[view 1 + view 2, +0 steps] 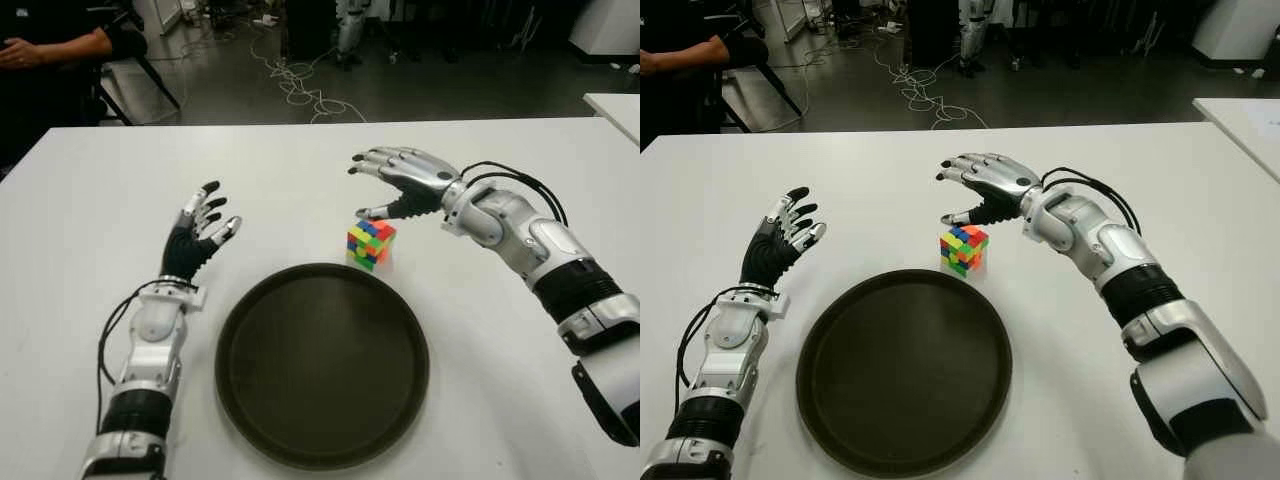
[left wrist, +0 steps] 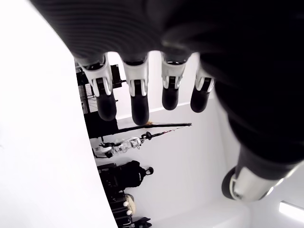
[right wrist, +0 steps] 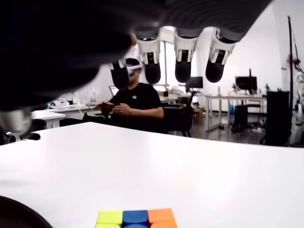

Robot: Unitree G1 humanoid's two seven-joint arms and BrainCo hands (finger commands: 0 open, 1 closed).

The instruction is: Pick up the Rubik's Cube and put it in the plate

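A person point(image 1: 45, 50) sits beyond the far left corner of the tabletop point(image 1: 90, 190), cut off by the picture's edge so that only an arm and dark clothing show in the eye views. In the right wrist view the person appears seated farther off behind the table, with the face partly hidden by the fingers in front.

The left robot hand point(image 1: 200, 232) shows over the left part of the tabletop, palm turned inward, fingers spread and relaxed, with nothing in it. Whether it touches the surface cannot be told. Its wrist view shows four fingertips point(image 2: 137, 104) apart and empty, the thumb point(image 2: 247, 183) only partly in the picture.

The plate point(image 1: 322, 365), round and dark, lies near the middle of the near edge, with nothing on it. Its near rim almost reaches the bottom of the picture.

The cube point(image 1: 371, 244) stands on the tabletop just beyond the plate's far right rim, apart from it. In the right wrist view only its top row point(image 3: 137, 217) shows.

The right robot hand point(image 1: 400, 182) hangs above and just behind the cube, fingers spread and slightly curved, the thumb pointing left close to the cube's top. It grasps nothing. Its forearm runs off toward the right edge, cut off at the lower right corner.
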